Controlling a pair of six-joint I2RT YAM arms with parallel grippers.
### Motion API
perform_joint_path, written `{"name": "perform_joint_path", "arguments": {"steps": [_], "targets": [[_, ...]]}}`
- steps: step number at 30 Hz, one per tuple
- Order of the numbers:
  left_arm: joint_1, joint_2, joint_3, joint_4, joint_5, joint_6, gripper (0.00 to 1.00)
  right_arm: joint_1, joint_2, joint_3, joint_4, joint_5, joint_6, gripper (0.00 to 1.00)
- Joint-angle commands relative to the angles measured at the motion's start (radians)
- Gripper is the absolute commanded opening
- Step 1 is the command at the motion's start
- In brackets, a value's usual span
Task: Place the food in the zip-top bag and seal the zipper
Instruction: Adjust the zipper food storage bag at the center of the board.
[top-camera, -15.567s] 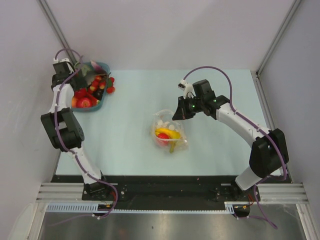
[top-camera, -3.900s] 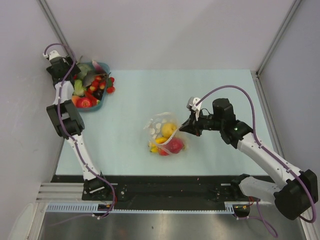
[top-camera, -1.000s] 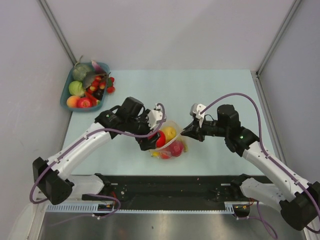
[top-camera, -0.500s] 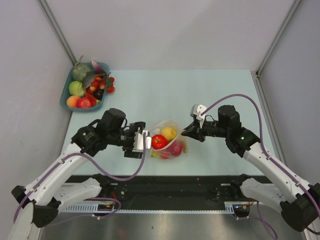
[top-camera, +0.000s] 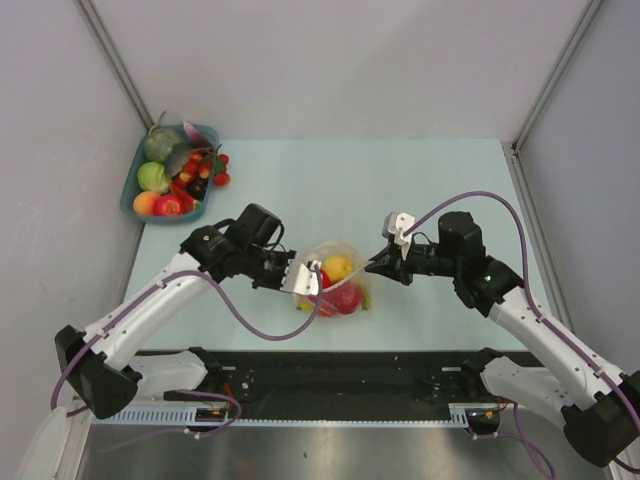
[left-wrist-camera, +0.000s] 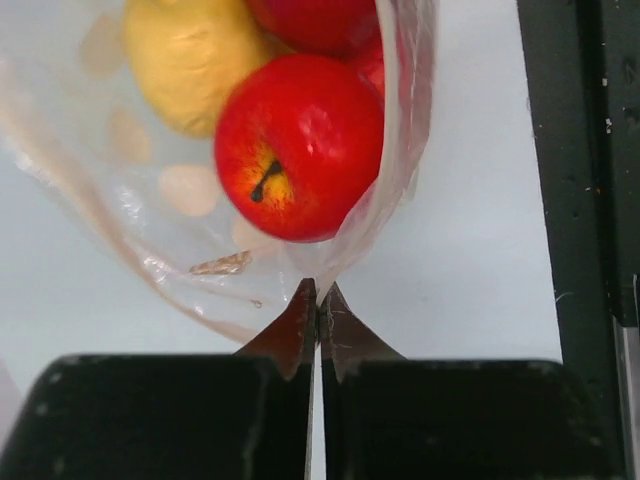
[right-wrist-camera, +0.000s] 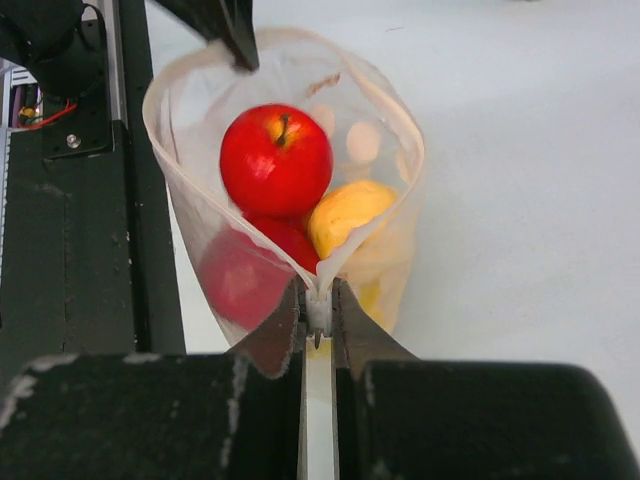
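Left gripper (top-camera: 303, 281) and right gripper (top-camera: 372, 266) each pinch an opposite rim of one clear crinkly zip-top bag (top-camera: 326, 250), mouth agape, on the pale bench (top-camera: 430, 180). Inside show one glossy red apple (right-wrist-camera: 276, 160), one second red fruit (right-wrist-camera: 235, 275) and one yellow fruit (right-wrist-camera: 350, 215).

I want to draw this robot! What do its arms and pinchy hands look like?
Both arms, left arm and right arm, have white tube-shaped links joined by chunky black joints. A purple cable loops along each one. The left gripper and right gripper are black, with two fingers that narrow to pointed tips.
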Motion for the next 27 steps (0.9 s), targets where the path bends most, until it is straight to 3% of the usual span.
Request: {"name": "perform_joint_path", "arguments": {"steps": [1,8,9,10,13,18,22,27], "targets": [[-0.006,-0.054,0.171,-0.175,-0.088,0.011,0.0,-0.005,-0.04,-0.002,-0.018,-0.029,-0.078,0.0],[-0.006,-0.148,-0.025,-0.056,-0.108,-0.089,0.0,-0.013,-0.043,-0.056,0.064,-0.046,-0.092,0.02],[-0.006,-0.151,-0.041,-0.053,-0.1,-0.095,0.0,-0.013,-0.049,-0.061,0.072,-0.05,-0.093,0.1],[-0.006,-0.157,-0.064,-0.048,-0.096,-0.1,0.0,-0.016,-0.052,-0.065,0.072,-0.053,-0.093,0.36],[-0.006,-0.2,-0.101,-0.033,-0.083,-0.097,0.0,-0.031,-0.073,-0.082,0.046,-0.063,-0.054,0.8],[-0.006,-0.273,-0.145,0.007,-0.066,-0.069,0.0,-0.044,-0.141,-0.146,0.101,-0.081,0.064,0.85],[-0.006,-0.238,-0.141,0.012,-0.057,-0.092,0.0,-0.039,-0.135,-0.159,0.149,-0.121,0.158,0.8],[-0.006,-0.186,-0.106,0.007,-0.031,-0.138,0.0,-0.021,-0.222,-0.197,0.068,-0.136,0.183,0.79]]}}
